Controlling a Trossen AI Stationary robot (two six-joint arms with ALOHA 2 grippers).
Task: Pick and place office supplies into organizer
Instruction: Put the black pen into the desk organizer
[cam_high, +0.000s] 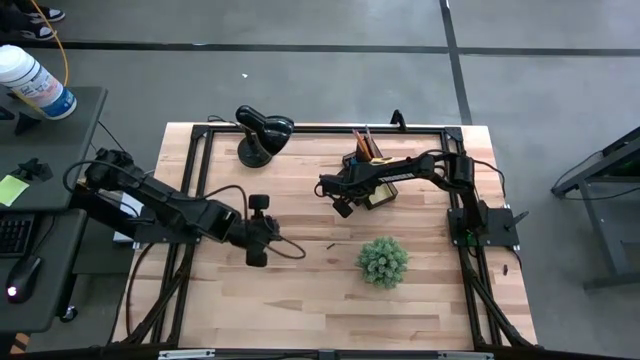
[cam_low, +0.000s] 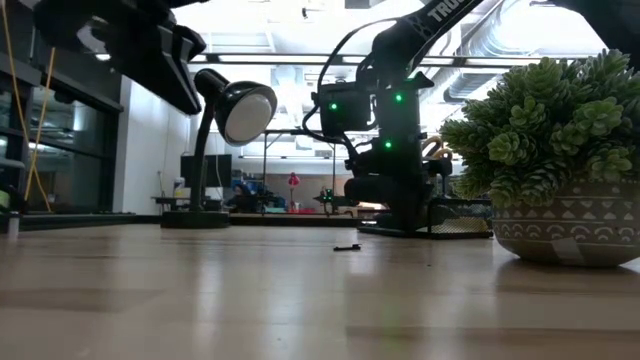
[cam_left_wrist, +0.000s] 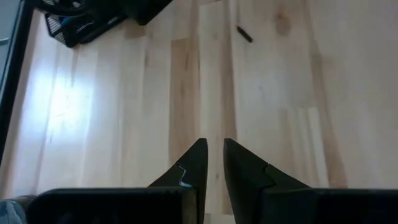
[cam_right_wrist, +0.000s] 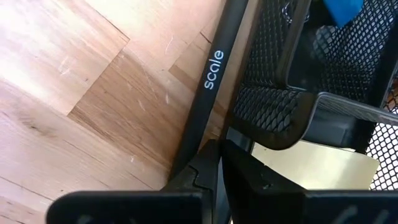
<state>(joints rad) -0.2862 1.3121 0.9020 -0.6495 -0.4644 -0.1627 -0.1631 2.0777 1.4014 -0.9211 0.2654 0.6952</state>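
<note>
The black mesh organizer (cam_high: 375, 190) stands at the table's far middle, with orange pencils (cam_high: 365, 145) upright in its tall compartment. A yellow sticky-note pad (cam_right_wrist: 311, 165) and a blue item (cam_right_wrist: 342, 9) lie in its lower sections. My right gripper (cam_right_wrist: 217, 149) hangs just left of the organizer, shut beside a thin black pen (cam_right_wrist: 214, 68) marked "scale". My left gripper (cam_left_wrist: 214, 146) hovers over bare wood left of centre, its fingers a narrow gap apart with nothing between them. A small black piece (cam_left_wrist: 244, 34) lies loose on the table. My right gripper holds its two shut fingertips beside the black pen, coming steeply from above. The pen runs away from the fingers along the organizer's mesh edge (cam_right_wrist: 267, 112). Whether its far end rests on the table or the organizer does not show.
A black domed desk lamp (cam_high: 262, 130) stands at the far left of the table. A round green spiky plant in a patterned pot (cam_high: 383, 260) sits near the right, in front of the organizer. Open wood lies in front of my left gripper.
</note>
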